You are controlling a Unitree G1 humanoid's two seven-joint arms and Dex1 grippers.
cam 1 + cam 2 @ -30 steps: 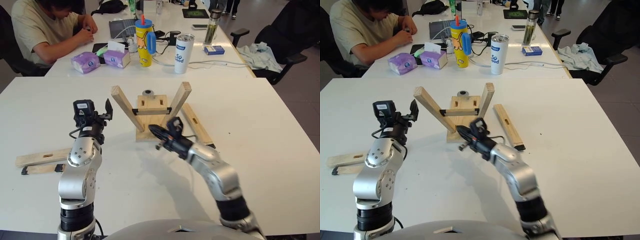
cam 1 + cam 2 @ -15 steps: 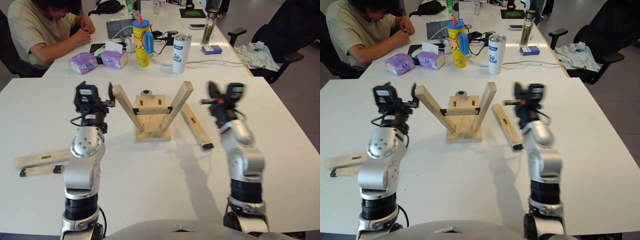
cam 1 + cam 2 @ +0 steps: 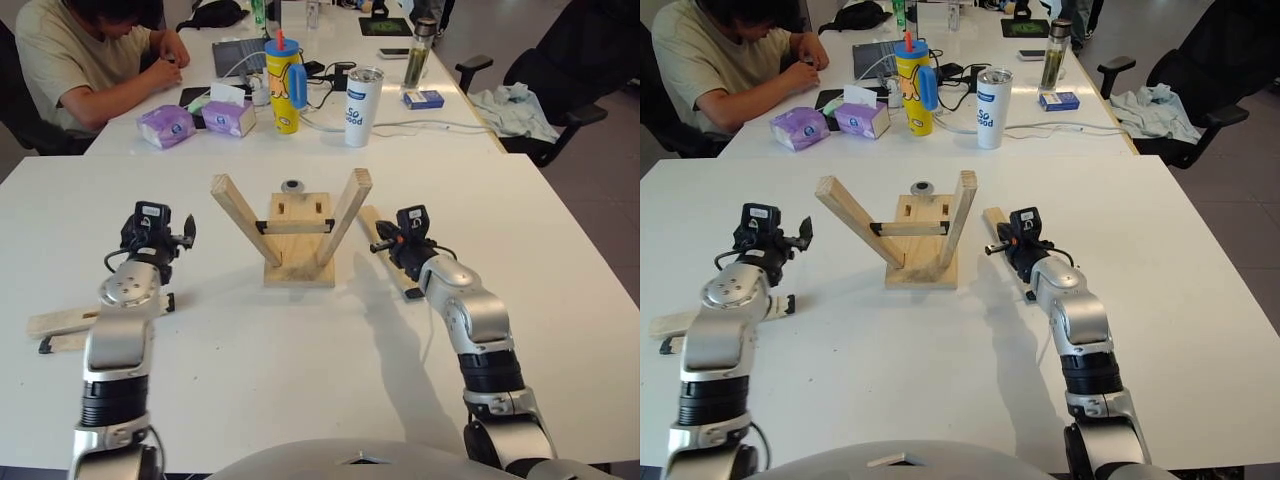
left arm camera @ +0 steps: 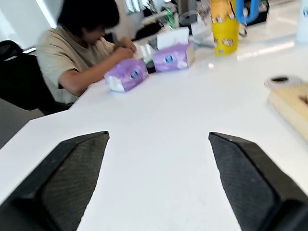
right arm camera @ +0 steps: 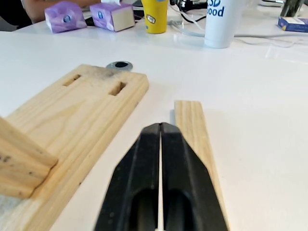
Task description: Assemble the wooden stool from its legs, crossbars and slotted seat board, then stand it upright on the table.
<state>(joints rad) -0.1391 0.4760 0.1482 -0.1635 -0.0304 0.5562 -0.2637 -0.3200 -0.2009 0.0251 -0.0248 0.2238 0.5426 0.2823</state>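
Seat board [image 3: 300,272], pale grainy pine, bears two slanted square legs [image 3: 245,220]; loose slat [image 5: 195,125] right of it, by the clenched, empty right gripper [image 5: 160,127]; left gripper [image 4: 159,137] gapes.

loose leg [image 3: 369,217], middle hidden behind right tool [image 3: 378,246]

Seat board [image 3: 300,272] flat, two legs [image 3: 245,220] splayed upward; right gripper [image 3: 383,243] over loose leg [image 3: 408,287].

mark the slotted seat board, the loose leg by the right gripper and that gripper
slotted seat board [image 5: 91,108], right wrist view, top face
loose leg [image 5: 193,120], right wrist view, top face
right gripper [image 5: 160,126], right wrist view, between shut fingertips
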